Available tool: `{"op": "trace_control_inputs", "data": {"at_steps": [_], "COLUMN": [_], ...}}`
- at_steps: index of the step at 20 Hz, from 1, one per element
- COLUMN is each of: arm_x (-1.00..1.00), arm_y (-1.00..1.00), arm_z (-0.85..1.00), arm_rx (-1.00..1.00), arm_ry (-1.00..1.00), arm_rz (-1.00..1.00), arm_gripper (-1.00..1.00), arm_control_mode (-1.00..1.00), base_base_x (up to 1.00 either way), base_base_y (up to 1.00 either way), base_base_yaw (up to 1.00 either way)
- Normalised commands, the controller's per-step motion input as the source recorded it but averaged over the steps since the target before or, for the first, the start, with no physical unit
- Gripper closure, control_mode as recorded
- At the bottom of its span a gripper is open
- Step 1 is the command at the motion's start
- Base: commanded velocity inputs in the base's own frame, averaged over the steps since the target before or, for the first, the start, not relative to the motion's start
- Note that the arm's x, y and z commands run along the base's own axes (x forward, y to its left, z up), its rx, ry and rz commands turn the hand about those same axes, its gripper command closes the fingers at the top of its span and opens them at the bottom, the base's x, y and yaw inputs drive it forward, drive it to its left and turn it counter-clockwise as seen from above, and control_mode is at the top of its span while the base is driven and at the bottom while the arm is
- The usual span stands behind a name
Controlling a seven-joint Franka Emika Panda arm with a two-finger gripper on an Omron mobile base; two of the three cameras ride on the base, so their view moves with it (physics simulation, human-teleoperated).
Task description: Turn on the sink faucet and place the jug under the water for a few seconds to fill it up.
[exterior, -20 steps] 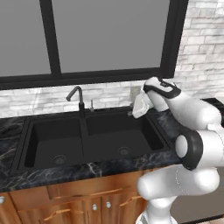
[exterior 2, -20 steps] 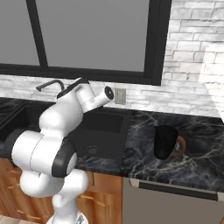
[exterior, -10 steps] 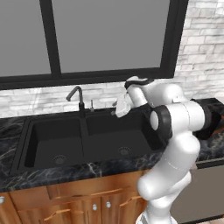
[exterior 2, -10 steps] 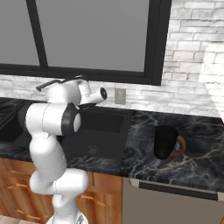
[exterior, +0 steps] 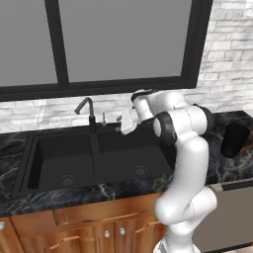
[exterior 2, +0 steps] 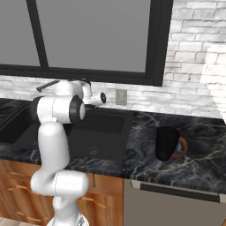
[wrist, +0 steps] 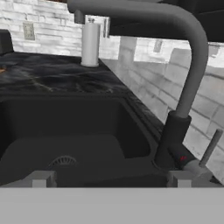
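Dark marbled desk (exterior 2: 198,163) under a black-framed window (exterior: 123,44), white brick behind. Sink (exterior: 94,158): black double basin, sunk into the desk left of centre. Jug (exterior 2: 167,143): black, reddish-brown handle, upright on the desk well right of the sink. Sink faucet (exterior: 87,112): slim dark gooseneck behind the divider. Hand (exterior: 123,123): fingers wide apart, empty, just right of the faucet. Small pale cylinder (wrist: 90,43): on the desk's back edge.
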Motion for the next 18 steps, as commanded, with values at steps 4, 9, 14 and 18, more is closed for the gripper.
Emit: {"op": "trace_control_inputs", "data": {"at_steps": [4,9,14,18], "arm_x": [0.53,0.57,0.49,0.41], "arm_y": [0.18,0.25,0.14,0.18], "arm_z": [-0.09,-0.05,-0.04,-0.08], "arm_rx": [0.08,0.02,0.01,0.0], "arm_ry": [-0.01,0.0,0.0,0.02], "arm_rz": [0.08,0.0,0.0,0.0], "arm_gripper": [-1.0,-1.0,-1.0,-1.0], "arm_control_mode": [-1.0,-1.0,-1.0,-1.0], "base_base_x": [0.0,0.0,0.0,0.0], "base_base_y": [0.0,0.0,0.0,0.0], "base_base_yaw": [0.0,0.0,0.0,0.0]}}
